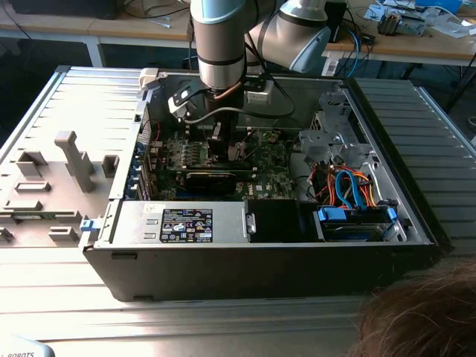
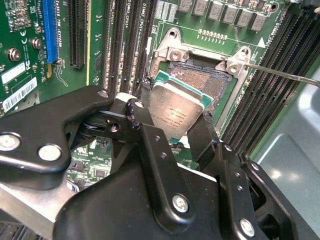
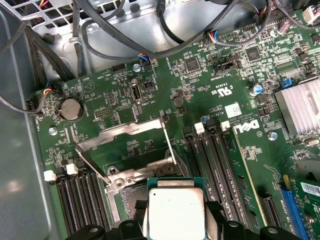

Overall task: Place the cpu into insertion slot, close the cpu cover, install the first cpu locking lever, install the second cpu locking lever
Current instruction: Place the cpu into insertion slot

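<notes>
Cpu (image 2: 175,107) clamped in the hand (image 2: 172,122), tilted over the insertion slot (image 2: 200,80); cpu cover (image 3: 120,131) raised.

Lab: cluttered workbench (image 1: 435,46), opened computer (image 1: 223,271)

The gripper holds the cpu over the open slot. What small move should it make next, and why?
Probably lower the cpu slowly and level. The gripper grips it just over the slot, which shows bare beside it, and the cover stands raised, so nothing seems to block the way.
</notes>
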Robot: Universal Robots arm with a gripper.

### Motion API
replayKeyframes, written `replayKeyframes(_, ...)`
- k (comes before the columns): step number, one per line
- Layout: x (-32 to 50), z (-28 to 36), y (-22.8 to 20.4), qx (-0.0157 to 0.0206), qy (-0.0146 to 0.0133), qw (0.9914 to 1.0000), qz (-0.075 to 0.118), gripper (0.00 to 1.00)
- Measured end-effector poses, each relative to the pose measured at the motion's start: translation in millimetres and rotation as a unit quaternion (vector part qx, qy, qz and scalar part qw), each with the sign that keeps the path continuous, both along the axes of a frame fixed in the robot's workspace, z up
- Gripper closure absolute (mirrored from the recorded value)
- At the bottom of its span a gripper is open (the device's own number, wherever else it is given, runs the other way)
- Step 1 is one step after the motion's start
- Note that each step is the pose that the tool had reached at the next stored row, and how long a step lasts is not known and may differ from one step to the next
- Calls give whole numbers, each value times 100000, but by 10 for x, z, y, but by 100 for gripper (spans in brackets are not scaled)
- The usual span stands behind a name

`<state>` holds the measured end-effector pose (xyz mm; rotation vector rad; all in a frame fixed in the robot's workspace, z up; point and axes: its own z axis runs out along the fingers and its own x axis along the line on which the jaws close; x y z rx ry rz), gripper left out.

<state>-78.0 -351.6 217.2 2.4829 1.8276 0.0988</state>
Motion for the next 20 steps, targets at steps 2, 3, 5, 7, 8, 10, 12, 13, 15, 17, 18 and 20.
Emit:
replayKeyframes(2, 0, 0, 0, -3, 1, 100000, -98, 46)
replayKeyframes(3, 0, 0, 0, -4, 1, 100000, -183, 46)
replayKeyframes(5, -1, 0, 0, -6, 2, 100000, -288, 46)
replayKeyframes(7, -1, 0, 0, -7, -1, 99999, -426, 46)
replayKeyframes(8, -2, -1, 0, -7, 1, 99999, -544, 46)
replayKeyframes(10, -2, -1, 0, -9, 1, 99998, -693, 46)
replayKeyframes(12, -2, -1, 0, -10, -2, 99997, -826, 46)
replayKeyframes(13, -2, -1, 0, -14, 1, 99996, -886, 46)
replayKeyframes(15, -2, -1, 0, -15, 0, 99995, -980, 46)
replayKeyframes(17, -2, -2, 0, -16, -2, 99994, -1104, 46)
replayKeyframes(18, -2, -2, 0, -18, -2, 99993, -1178, 46)
replayKeyframes(20, -3, -3, 0, -20, 2, 99991, -1377, 46)
